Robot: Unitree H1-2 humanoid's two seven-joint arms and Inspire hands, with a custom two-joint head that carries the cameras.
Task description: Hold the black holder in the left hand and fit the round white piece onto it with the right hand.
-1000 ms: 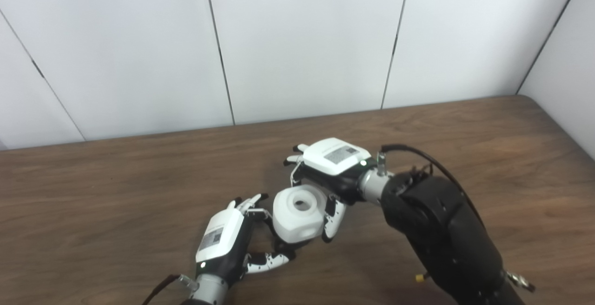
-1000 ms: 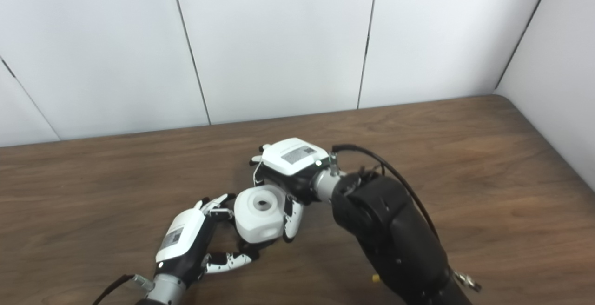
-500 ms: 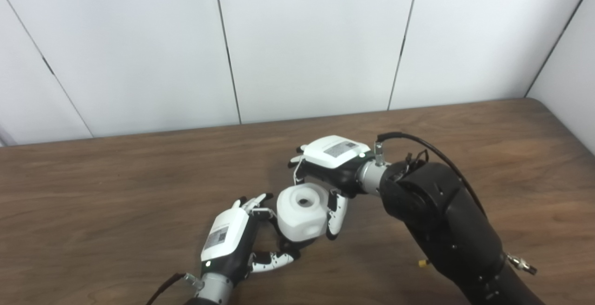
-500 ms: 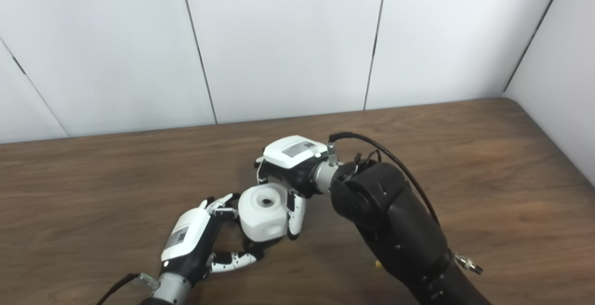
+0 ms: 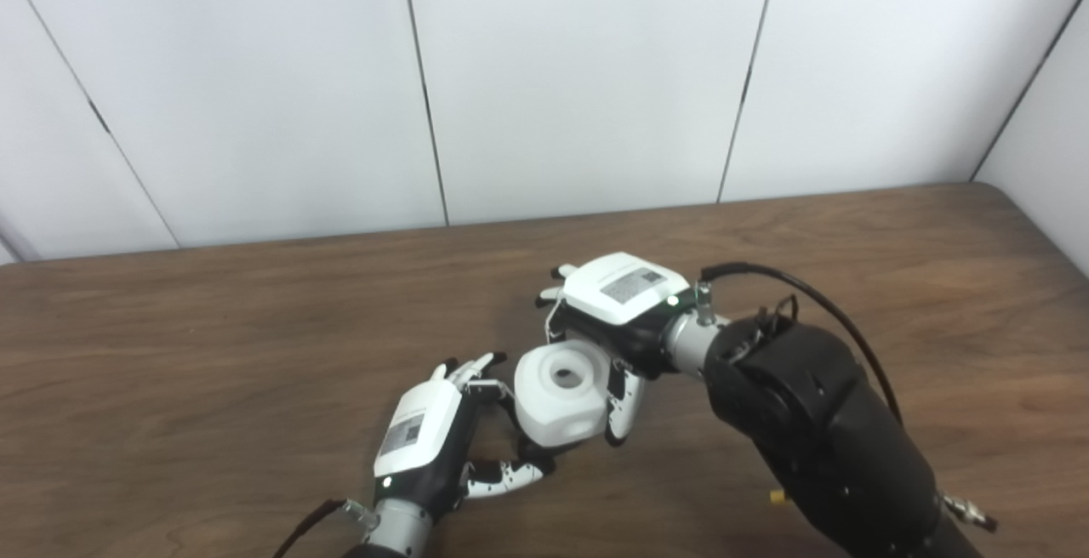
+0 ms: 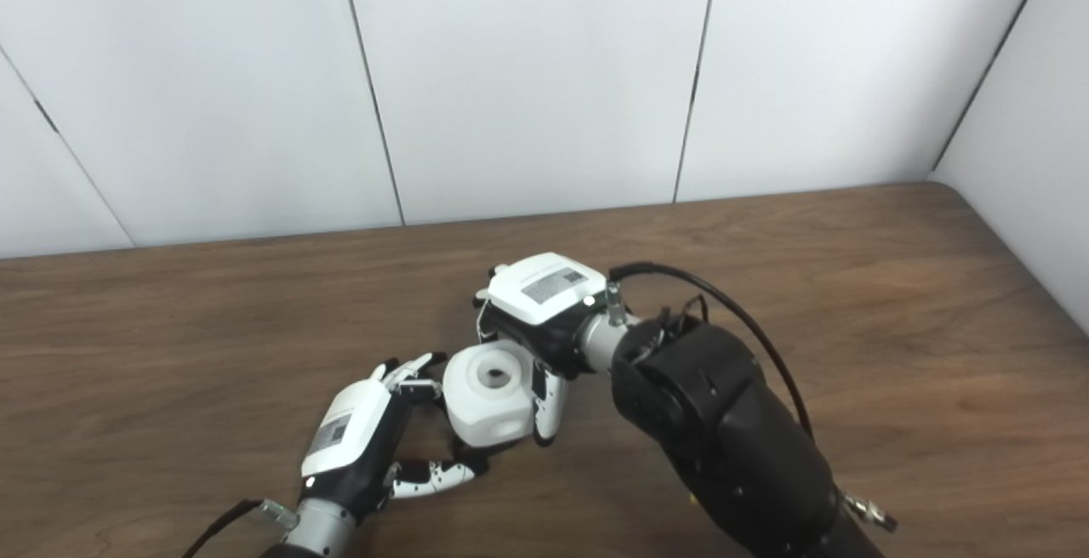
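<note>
**Two hands meet over the white piece near the front of the tabletop**

Bare brown tabletop spreads wide to the left, right and back of the work; the far edge runs along white wall panels, which turn a corner at the right. The round white piece, its central hole facing up, sits between both hands. The right hand closes over it from behind, thumb down its right side. The left hand grips the black holder beneath it between thumb and finger. The holder is barely visible.
</note>
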